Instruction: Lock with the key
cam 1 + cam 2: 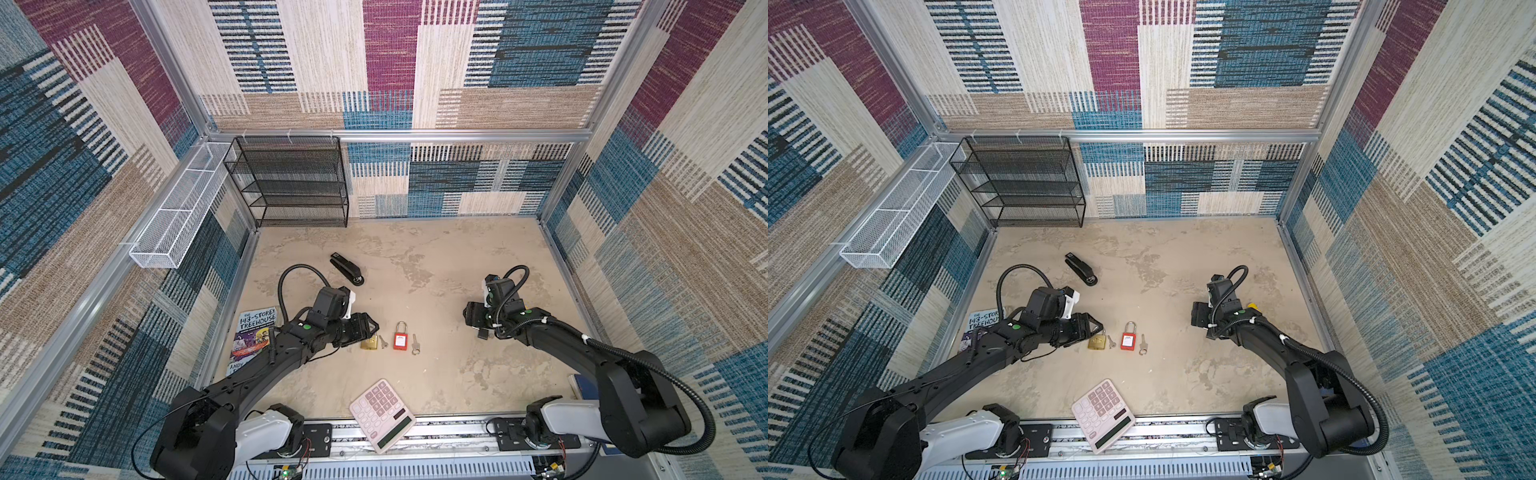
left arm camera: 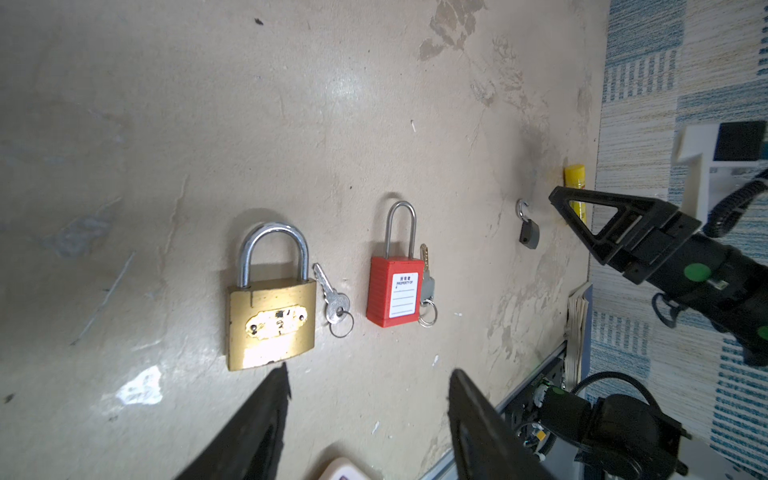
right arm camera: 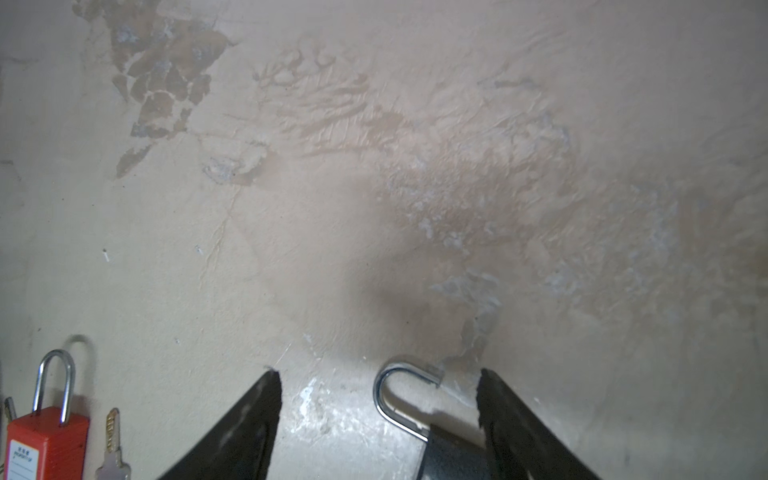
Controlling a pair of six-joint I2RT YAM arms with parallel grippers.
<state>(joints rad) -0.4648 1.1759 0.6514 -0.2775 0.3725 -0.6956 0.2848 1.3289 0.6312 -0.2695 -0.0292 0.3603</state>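
The small dark-grey padlock (image 3: 453, 455) lies flat on the mottled beige table (image 3: 374, 187), right of centre, its steel shackle swung open. The right gripper (image 3: 378, 373) straddles it, jaws spread wide and clamping nothing, 1 finger just beside the lock's body. That arm arches up from its base, wrist bent down toward the table. Further left lie the red plastic padlock (image 2: 395, 291), a grey-headed key (image 2: 427, 286) against it, and the brass padlock (image 2: 270, 320) with a silver key (image 2: 332, 297) beside it. The left gripper (image 2: 369, 374) — jaws partly apart, empty — sits near the brass padlock, its arm stretched low.
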